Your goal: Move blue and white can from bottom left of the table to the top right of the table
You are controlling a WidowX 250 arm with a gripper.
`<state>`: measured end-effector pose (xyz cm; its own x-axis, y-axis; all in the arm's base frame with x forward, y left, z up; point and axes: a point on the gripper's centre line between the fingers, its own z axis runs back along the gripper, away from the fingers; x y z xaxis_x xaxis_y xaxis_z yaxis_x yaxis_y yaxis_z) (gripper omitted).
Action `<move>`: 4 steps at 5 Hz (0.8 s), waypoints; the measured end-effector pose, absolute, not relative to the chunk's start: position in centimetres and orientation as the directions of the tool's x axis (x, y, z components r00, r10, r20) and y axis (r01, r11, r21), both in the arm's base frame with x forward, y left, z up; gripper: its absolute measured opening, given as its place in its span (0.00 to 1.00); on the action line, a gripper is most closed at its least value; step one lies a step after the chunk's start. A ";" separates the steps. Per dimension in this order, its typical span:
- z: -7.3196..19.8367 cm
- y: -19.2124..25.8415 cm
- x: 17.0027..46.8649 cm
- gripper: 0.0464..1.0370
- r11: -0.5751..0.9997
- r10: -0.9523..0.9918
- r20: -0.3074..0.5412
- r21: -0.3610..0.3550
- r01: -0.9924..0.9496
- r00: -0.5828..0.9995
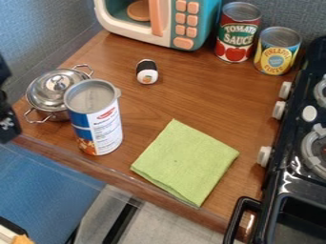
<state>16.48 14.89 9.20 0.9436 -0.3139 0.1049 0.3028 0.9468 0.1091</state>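
A black part of my gripper (7, 121) shows at the left edge of the camera view, left of the pot and apart from the can. The blue and white can (102, 125) stands upright at the lower left of the wooden table (197, 95), near its front edge. Its grey top faces up, and there is some orange-brown low on its side.
A lidded metal pot (54, 90) is close beside the can. A green cloth (185, 162) lies at the front, with a small sushi-like toy (147, 72) farther back. Tomato (237, 35) and yellow (277, 52) cans, a toy microwave (185, 21) and a black stove (299, 171) border the table.
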 end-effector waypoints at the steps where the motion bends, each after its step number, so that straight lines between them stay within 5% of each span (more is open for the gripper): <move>1: 8.8 13.8 17.1 0.96 0.942 -0.321 0.082 0.125 0.310 0.944; 4: 7.8 11.2 19.8 0.96 0.947 -0.302 0.072 0.136 0.291 0.951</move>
